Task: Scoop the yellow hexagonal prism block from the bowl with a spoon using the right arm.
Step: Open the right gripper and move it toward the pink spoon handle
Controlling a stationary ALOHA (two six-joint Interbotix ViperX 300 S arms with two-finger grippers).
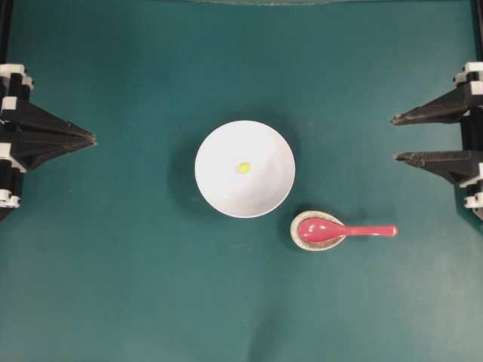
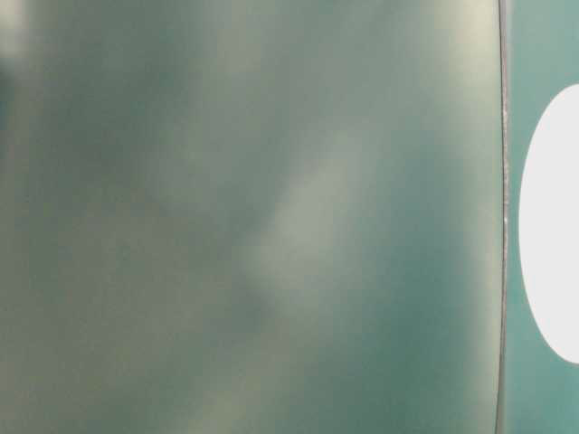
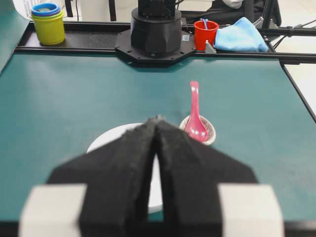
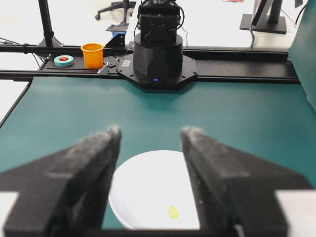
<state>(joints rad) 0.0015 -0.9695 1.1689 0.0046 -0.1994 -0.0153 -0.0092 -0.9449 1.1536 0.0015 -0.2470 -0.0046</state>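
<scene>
A: Starting with the spoon [image 1: 343, 231], how should it be taken up?

B: The handle should be gripped, since it points toward the right gripper [image 1: 394, 138], whose jaws are seen spread wide with nothing between them. The gripper is parked at the table's right edge, well apart from everything. It is judged that the handle should be pinched near its free end, so the scoop is left clear and level.

A: Where is the scoop rested?

B: It is seated in a small speckled rest [image 1: 318, 231], just beside the bowl [image 1: 244, 169]. A straight lift is advised so the rest is not dragged.

A: And the left gripper [image 1: 92, 138]?

B: Its jaws are pressed together and nothing is held; it is parked at the left edge.

A: How is the block [image 1: 243, 167] described?

B: A tiny bright yellow piece is seen near the middle of the white, glossy bowl, far smaller than the scoop. Sliding on the slick surface is thought likely, so a shallow approach along the bottom is recommended.
</scene>
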